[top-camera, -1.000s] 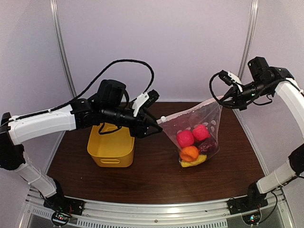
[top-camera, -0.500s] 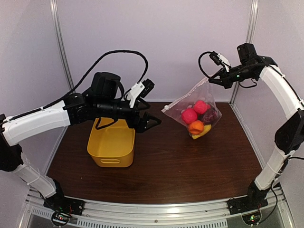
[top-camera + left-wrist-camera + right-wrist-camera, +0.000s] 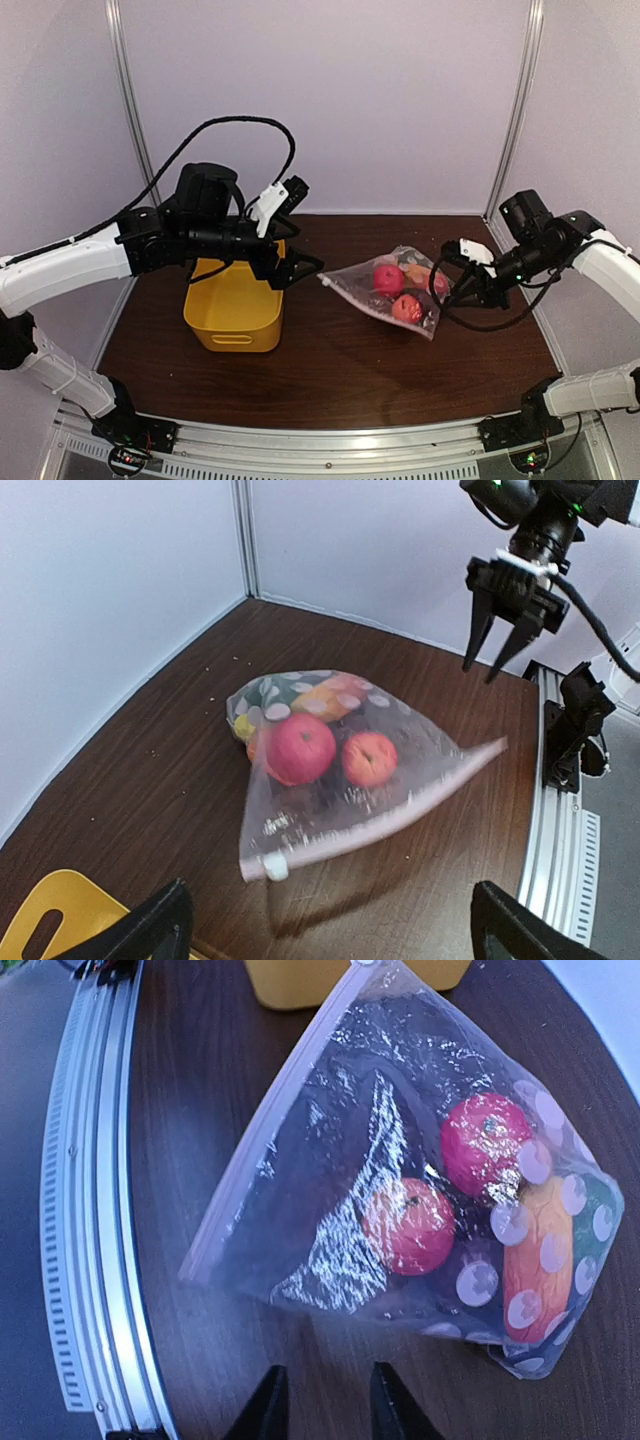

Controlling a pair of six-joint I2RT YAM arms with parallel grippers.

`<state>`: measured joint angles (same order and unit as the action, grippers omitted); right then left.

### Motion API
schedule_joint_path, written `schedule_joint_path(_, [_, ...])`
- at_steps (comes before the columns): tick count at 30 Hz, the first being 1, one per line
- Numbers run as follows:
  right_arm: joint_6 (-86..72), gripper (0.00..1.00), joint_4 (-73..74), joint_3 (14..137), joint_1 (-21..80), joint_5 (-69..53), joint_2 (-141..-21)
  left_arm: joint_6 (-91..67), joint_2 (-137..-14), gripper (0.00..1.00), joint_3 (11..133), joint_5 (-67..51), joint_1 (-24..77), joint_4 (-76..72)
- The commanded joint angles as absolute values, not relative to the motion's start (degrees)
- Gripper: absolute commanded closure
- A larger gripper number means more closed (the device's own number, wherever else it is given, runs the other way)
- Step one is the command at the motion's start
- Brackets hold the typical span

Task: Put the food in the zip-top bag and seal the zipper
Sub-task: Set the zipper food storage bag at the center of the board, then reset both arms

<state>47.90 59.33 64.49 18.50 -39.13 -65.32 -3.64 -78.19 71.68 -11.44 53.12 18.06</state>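
Note:
The zip-top bag (image 3: 385,292) is in the air above the brown table, right of centre, free of both grippers. It holds the food: a red fruit (image 3: 385,277), a red-orange one (image 3: 407,308), and an orange piece (image 3: 416,272). The zipper (image 3: 390,815) runs along the bag's near-left edge, with a white slider (image 3: 275,867) at its left end. My left gripper (image 3: 300,266) is open and empty, left of the bag and above the table. My right gripper (image 3: 462,290) is open and empty, just right of the bag. The bag (image 3: 400,1160) is just ahead of its fingertips (image 3: 272,1395).
A yellow plastic basket (image 3: 235,305) stands on the table's left half, under my left arm. The metal rail (image 3: 90,1210) runs along the table's near edge. White walls and posts close off the back and sides.
My right gripper carried the hanging bag down and let go of it above the table; it now sits open beside it. My left gripper drew back to the left.

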Motion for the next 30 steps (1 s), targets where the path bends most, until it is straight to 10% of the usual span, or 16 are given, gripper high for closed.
schedule_joint_path(1, [53.0, 0.62, 63.9, 57.6, 19.6, -30.6, -60.0, -2.9, -76.8, 0.02, 69.9, -11.5, 52.4, 17.2])
schedule_joint_path(17, [10.9, 0.26, 27.3, 69.2, 15.6, -12.6, -63.7, -6.3, -67.4, 0.02, 62.2, 24.2, 44.3, 13.1])
schedule_joint_path(20, [5.3, 0.01, 26.9, 75.2, 15.5, 2.5, -67.6, -6.8, -64.2, 0.02, 58.1, 30.4, 42.7, 9.0])
schedule_joint_path(30, [7.9, 0.00, 18.9, 71.1, 15.5, 4.0, -63.7, -5.8, -59.5, 0.02, 51.8, 32.4, 41.1, 1.5])
